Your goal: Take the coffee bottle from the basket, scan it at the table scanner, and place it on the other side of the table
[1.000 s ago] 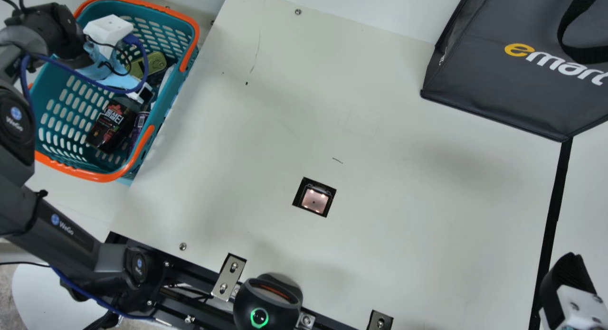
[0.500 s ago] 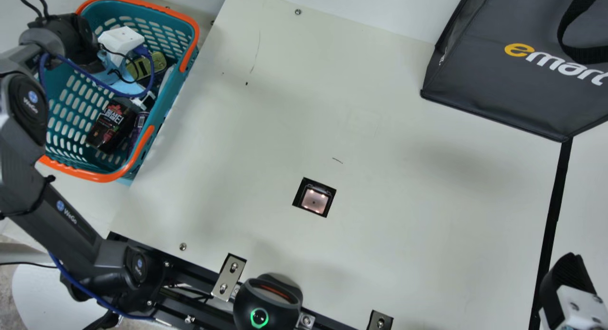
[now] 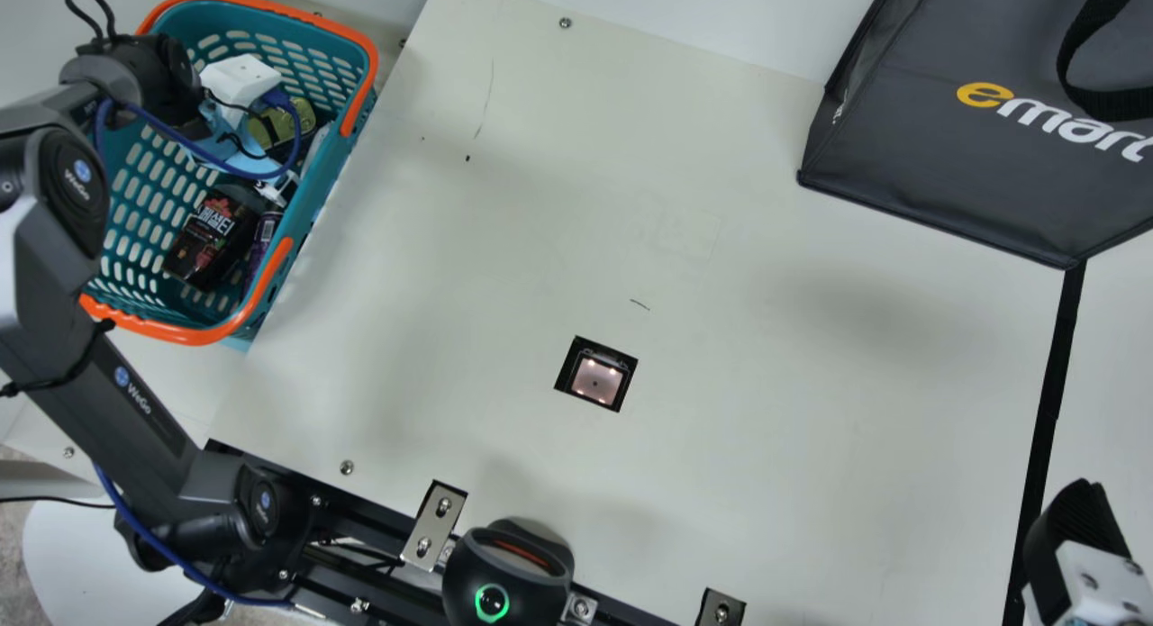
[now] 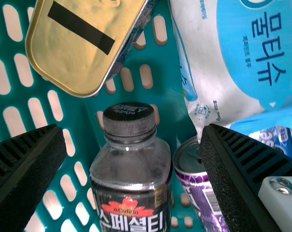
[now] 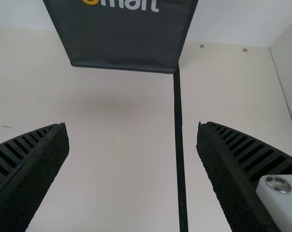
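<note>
Hovering inside the basket (image 3: 194, 336) with the left gripper (image 3: 238, 84), at the table's left end. Keeping its fingers (image 4: 25, 169) spread wide apart, with nothing clamped in them. Looking down from the left wrist view at the coffee bottle (image 4: 130, 162), framed in the gap and free of any grip. Resting in the basket, dark label showing and black cap on; lying or leaning, cannot tell which.

Seeing a purple can (image 4: 200, 186) just beside the bottle, in the same basket. Also in there: a tin (image 4: 78, 43) with a gold-coloured end and a dark strip across it, near the cap, plus a white and blue packet (image 4: 223, 63) of wipes on the cap's other side.

Holding the right gripper (image 3: 1081, 529) above the table's right part, well apart from the basket. Having those fingers (image 5: 30, 164) wide apart too, with bare table (image 5: 119, 159) between and nothing held.

Set in the tabletop, between both grippers: the scanner (image 3: 596, 379), with small lights glowing in its dark square opening. Standing at the far right: a dark grey bag (image 3: 928, 149) with a black handle. Running along the table from the bag's near corner: a black strip (image 3: 1049, 401).
</note>
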